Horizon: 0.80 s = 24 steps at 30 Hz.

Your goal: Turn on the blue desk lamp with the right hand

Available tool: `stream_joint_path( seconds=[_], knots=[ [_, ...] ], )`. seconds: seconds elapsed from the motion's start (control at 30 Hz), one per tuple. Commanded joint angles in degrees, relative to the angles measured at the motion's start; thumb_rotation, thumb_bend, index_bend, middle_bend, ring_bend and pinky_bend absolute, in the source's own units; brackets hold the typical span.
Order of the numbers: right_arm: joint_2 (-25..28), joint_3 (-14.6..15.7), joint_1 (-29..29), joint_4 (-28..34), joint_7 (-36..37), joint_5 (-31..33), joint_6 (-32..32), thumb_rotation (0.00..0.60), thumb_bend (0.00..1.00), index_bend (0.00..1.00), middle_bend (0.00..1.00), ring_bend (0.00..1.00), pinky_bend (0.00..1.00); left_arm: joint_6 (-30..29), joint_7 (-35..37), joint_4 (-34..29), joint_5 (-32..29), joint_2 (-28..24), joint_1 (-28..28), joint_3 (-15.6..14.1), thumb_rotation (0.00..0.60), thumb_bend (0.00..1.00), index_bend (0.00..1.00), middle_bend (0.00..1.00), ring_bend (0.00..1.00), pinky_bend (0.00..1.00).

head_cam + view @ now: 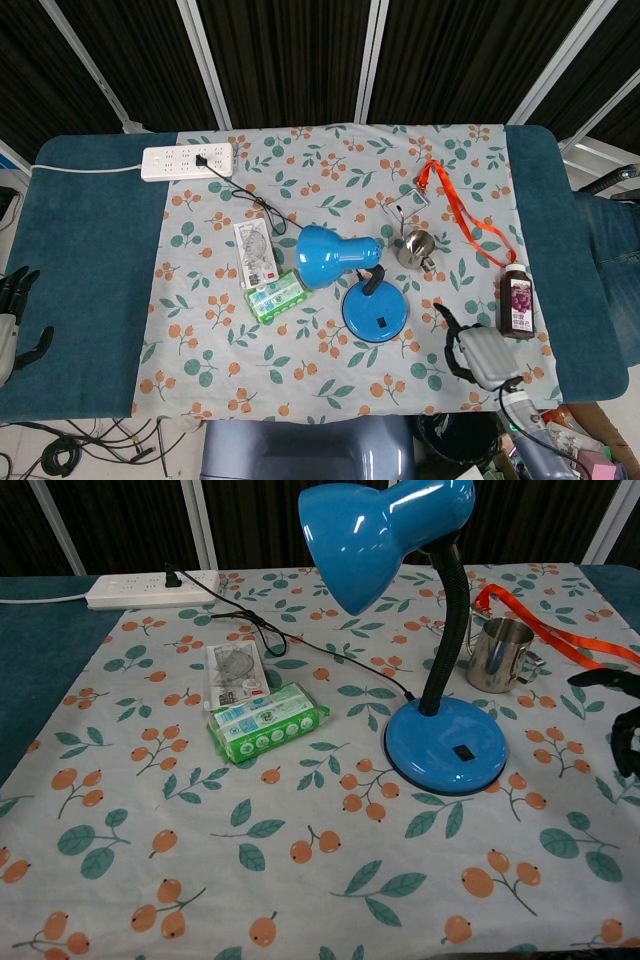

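The blue desk lamp (340, 257) stands mid-table, its round base (375, 311) (447, 744) carrying a small black switch (462, 751) on top. The shade (380, 532) hangs over the cloth and is unlit. My right hand (473, 352) hovers over the cloth just right of and nearer than the base, apart from it, index finger extended, the others curled, and empty; its dark fingertips (612, 720) enter the chest view at the right edge. My left hand (14, 318) rests at the far left edge of the table, away from everything, holding nothing.
A steel mug (498, 653) and an orange ribbon (462, 212) lie behind the base. A dark bottle (516, 299) sits right of my right hand. A green packet (267, 721), a card (235, 674), and the power strip (188, 160) with the lamp's cord lie to the left.
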<state>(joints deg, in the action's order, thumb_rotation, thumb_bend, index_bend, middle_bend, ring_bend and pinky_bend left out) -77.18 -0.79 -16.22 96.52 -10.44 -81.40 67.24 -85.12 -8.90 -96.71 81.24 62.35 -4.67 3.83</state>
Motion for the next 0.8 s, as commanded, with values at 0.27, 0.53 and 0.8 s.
stream_joint_path(
  seconds=[0.27, 0.53, 0.8],
  knots=[
    [-5.6, -0.2, -2.7, -1.8, -6.2, 1.2, -3.3, 0.600, 0.56, 0.11, 0.55, 0.59, 0.46, 0.4, -0.1, 0.1, -0.3, -0.1, -0.1, -0.1, 0.600, 0.36, 0.07, 0.04, 0.07, 0.00],
    [-9.0, -0.5, -3.6, -3.7, -9.3, 1.4, -3.6, 0.600, 0.56, 0.13, 0.57, 0.64, 0.59, 0.5, -0.1, 0.0, -0.5, -0.1, -0.1, 0.0, 0.600, 0.36, 0.07, 0.04, 0.07, 0.00],
    [-10.0, -0.4, -3.9, -4.4, -9.9, 2.1, -4.0, 0.600, 0.56, 0.15, 0.58, 0.64, 0.63, 0.5, -0.1, 0.0, -0.8, -0.1, -0.1, 0.1, 0.600, 0.36, 0.07, 0.04, 0.07, 0.00]
  ],
)
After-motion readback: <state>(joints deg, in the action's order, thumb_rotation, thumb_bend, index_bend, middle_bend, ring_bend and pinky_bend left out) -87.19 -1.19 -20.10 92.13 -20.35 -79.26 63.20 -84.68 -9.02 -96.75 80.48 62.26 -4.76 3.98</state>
